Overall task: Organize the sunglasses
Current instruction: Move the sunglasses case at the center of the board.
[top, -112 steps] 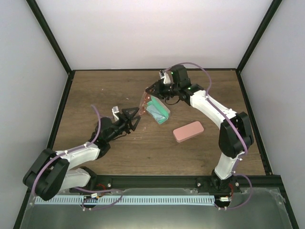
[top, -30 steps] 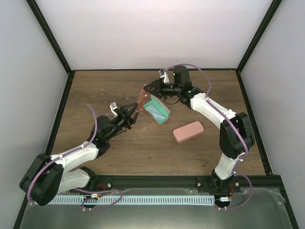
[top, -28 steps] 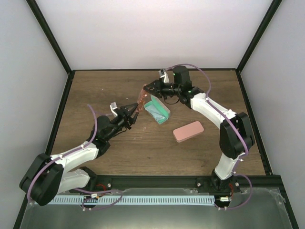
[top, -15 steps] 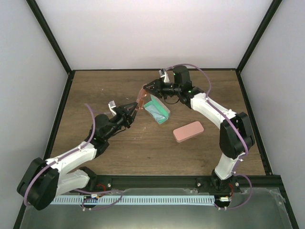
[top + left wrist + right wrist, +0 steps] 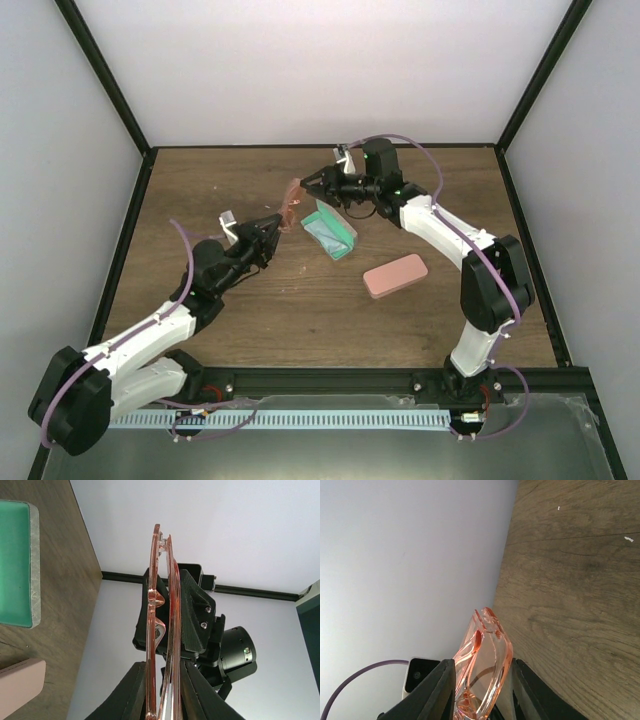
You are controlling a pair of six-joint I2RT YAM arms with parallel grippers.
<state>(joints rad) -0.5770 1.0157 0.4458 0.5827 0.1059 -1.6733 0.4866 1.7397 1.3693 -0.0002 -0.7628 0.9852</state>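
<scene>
As left gripper (image 5: 279,222) pinches them, sunglasses (image 5: 291,199) midair, right gripper (image 5: 319,186) beside.

Both wrist views chop the sunglasses (image 5: 152,610) off at the bottom edge, so where they're actually pinched is out of frame. Green case (image 5: 15,565) runs off the left, and the pink case (image 5: 17,685) is just a corner.

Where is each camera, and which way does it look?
Top external: above and behind the arm bases, looks down on the table; left arm and right arm show.
Left wrist: on the left arm, looks along the left gripper at the sunglasses; its fingers show.
Right wrist: on the right arm, looks along the right gripper; its fingers show.
Shared: both wrist views see the sunglasses.
</scene>
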